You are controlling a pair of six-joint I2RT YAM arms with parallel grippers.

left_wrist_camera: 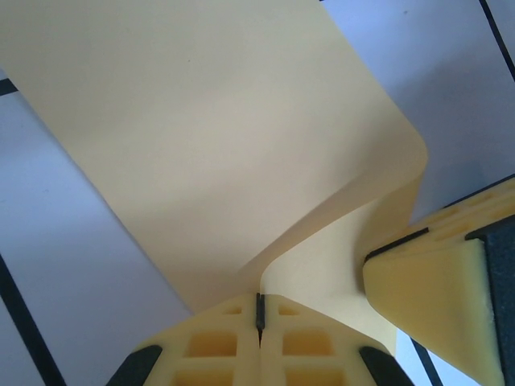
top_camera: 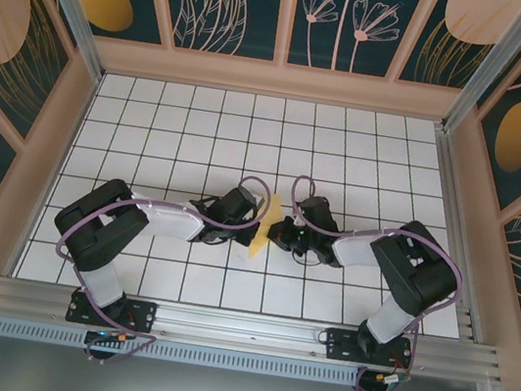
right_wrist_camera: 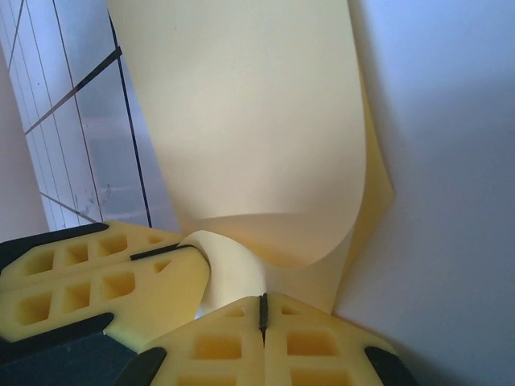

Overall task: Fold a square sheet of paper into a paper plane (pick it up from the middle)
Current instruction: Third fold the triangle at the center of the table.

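Clamped grippers (left_wrist_camera: pixel 259 310) (right_wrist_camera: pixel 263 310) — apparently pinching paper (left_wrist_camera: pixel 201 129).

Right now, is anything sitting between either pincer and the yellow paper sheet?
No, nothing visible is in the way. The left pincer and the right pincer are each shut on the curled yellow sheet itself, gripping it close beside each other.

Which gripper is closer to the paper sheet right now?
Neither; both touch it. The left gripper is shut on the paper sheet from its left, the right gripper from its right.
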